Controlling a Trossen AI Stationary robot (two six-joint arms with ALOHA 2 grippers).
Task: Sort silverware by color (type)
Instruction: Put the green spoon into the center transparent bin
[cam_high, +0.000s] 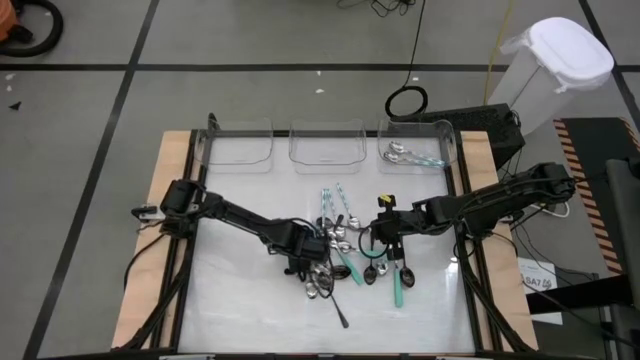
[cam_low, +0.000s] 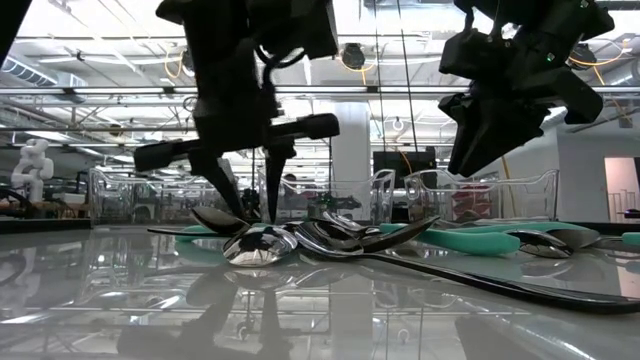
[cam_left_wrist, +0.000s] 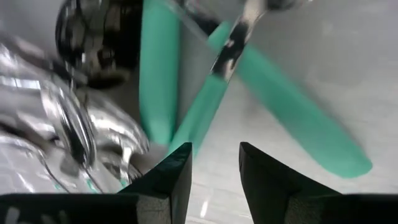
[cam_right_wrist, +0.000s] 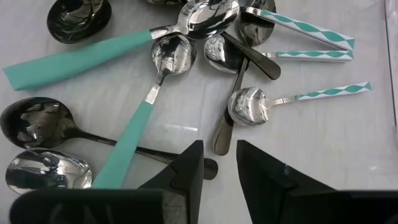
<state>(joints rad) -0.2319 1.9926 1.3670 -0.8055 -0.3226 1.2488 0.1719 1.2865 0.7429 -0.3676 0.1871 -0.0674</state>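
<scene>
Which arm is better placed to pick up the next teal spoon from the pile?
Probably the left. Its open claw sits low over crossed teal handles, nearly touching. The right claw, also open, hovers higher above the pile, so it has farther to descend.

floor (cam_high: 250, 40): grey, dark lines | white bin (cam_high: 556, 62) | ceiling lights (cam_low: 120, 40)

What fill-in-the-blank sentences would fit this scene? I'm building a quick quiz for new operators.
1. Of the three clear bins, only the ____ bin holds spoons.
2. The left gripper is low over the pile of spoons with its fingers ____.
3. The right gripper hovers, holding ____.
4. The solid-coloured plastic handles are ____.

Missing words: right; open; nothing; teal
</scene>
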